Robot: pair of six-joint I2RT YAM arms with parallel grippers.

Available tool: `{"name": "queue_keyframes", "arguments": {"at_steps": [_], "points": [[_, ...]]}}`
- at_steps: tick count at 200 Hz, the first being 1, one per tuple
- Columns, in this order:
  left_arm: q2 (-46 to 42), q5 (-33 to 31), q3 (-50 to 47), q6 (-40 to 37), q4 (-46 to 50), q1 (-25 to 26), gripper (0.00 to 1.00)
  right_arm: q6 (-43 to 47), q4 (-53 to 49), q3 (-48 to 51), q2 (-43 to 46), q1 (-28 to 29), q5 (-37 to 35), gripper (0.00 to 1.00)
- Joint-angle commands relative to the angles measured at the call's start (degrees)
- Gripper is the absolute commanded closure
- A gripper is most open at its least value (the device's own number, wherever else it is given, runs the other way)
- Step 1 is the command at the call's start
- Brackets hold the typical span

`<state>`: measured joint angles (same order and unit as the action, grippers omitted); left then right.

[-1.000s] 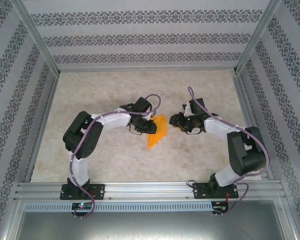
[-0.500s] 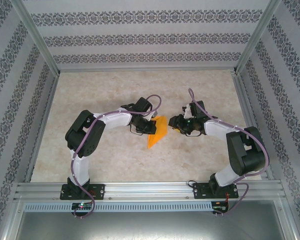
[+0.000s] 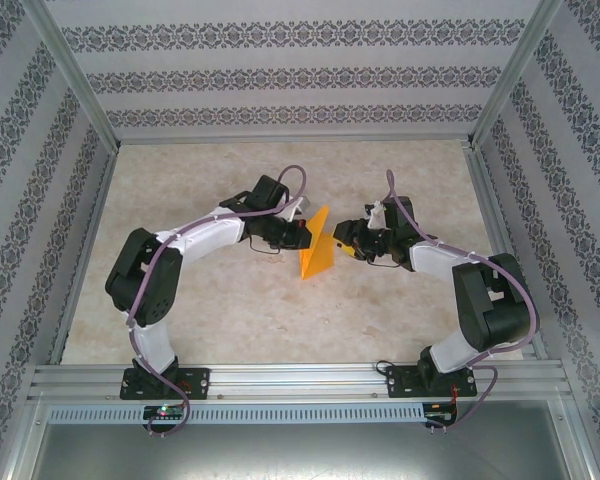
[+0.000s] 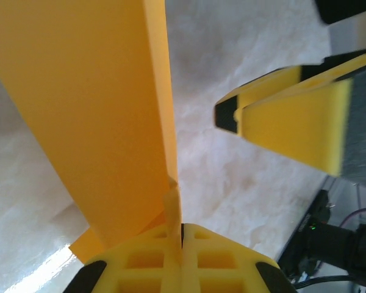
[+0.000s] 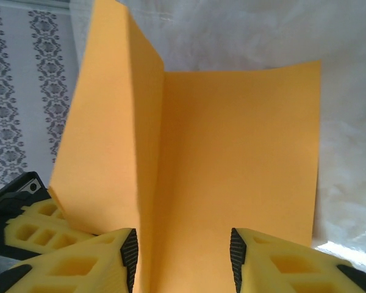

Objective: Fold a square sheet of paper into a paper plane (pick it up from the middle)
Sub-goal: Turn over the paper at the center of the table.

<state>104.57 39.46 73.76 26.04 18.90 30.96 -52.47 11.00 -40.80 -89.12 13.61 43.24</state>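
The orange sheet of paper (image 3: 317,252) stands partly lifted off the table at mid-centre, folded along a crease, its lower part touching the surface. My left gripper (image 3: 302,234) is shut on the paper's left edge; in the left wrist view the sheet (image 4: 91,110) rises edge-on from the closed fingertips of that gripper (image 4: 182,235). My right gripper (image 3: 346,243) is open just right of the paper, facing it. The right wrist view has the creased sheet (image 5: 232,159) directly ahead of that gripper (image 5: 183,256), with nothing between the fingers (image 5: 129,250).
Pale marbled tabletop (image 3: 220,310) surrounds the arms. Patterned walls and aluminium frame posts (image 3: 75,100) enclose the workspace. The right gripper's yellow fingers (image 4: 280,116) appear close across from the paper in the left wrist view.
The left gripper has raised and turned the paper, which now stands more upright and slightly further back. The right gripper has moved a little left toward it.
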Motion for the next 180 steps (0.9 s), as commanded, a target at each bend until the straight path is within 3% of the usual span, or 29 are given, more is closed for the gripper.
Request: {"name": "queue_keyframes", "arguments": {"at_steps": [1,40,113,180], "points": [[-2.95,4.17,0.32,2.71,-4.66,-1.07,0.94,-3.87,5.61,0.14,1.75,-0.52,2.60,0.53],[-4.04,6.78,0.95,3.99,-6.07,-1.33,0.94,-12.39,16.25,0.54,1.58,-0.28,4.96,0.51],[-4.69,11.31,-0.27,7.86,-12.39,-1.49,0.93,-15.77,20.57,-0.60,0.85,1.39,5.40,0.50],[-3.98,12.58,-0.90,8.41,-13.39,-2.04,0.92,-18.92,25.48,-1.28,-0.24,2.71,7.07,0.59]]}}
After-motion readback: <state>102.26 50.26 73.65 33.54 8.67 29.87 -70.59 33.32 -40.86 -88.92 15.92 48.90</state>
